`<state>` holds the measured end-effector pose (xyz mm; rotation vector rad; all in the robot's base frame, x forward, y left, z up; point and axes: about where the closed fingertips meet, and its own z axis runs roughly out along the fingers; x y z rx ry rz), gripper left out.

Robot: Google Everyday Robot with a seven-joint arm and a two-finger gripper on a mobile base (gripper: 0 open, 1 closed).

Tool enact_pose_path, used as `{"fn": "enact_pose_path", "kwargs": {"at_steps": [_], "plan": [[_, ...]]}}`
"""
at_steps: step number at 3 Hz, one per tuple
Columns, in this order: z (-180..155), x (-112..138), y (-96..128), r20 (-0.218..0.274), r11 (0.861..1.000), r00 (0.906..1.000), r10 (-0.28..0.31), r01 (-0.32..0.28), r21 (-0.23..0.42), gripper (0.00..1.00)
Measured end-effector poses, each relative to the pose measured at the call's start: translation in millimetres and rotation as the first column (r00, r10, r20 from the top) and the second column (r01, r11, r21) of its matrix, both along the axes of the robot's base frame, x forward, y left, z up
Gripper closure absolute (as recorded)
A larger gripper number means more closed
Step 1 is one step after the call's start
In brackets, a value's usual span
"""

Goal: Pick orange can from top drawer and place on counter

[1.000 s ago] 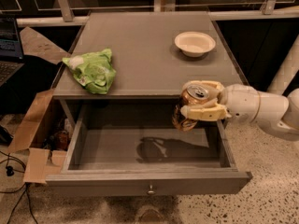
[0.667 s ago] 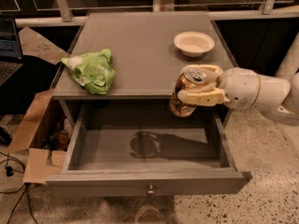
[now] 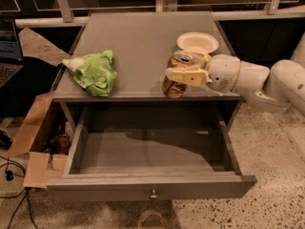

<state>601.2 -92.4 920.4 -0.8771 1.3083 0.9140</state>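
Observation:
The orange can (image 3: 175, 75) is upright, its silver top showing, at the front right part of the grey counter (image 3: 138, 42). My gripper (image 3: 183, 74) reaches in from the right and is shut on the can, one pale finger (image 3: 187, 76) lying across its side. The can's base is at or just above the counter surface near the front edge. The top drawer (image 3: 150, 151) is pulled fully open below, with a small round knob (image 3: 153, 193) on its front panel. Its inside looks empty apart from shadows.
A green-and-white wrinkly bag (image 3: 93, 72) lies on the counter's left front. A white paper bowl (image 3: 198, 42) sits just behind my gripper. An open cardboard box (image 3: 40, 137) stands on the floor at the left. A laptop (image 3: 8, 46) is at the far left.
My gripper has lifted the can up out of the drawer and carried it back and to the left, over the counter's front edge.

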Motion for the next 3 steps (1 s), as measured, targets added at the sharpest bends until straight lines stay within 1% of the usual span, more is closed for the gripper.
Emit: {"fn": "enact_pose_path", "kwargs": {"at_steps": [1, 2, 3], "plan": [[0, 0, 0, 0.0, 1.0, 1.0, 0.0, 0.0, 0.0, 1.0], [5, 9, 1, 0.024, 0.999, 0.9996, -0.016, 0.015, 0.036, 1.0], [15, 30, 5, 0.056, 0.999, 0.9984, 0.003, -0.006, 0.039, 1.0]]}}
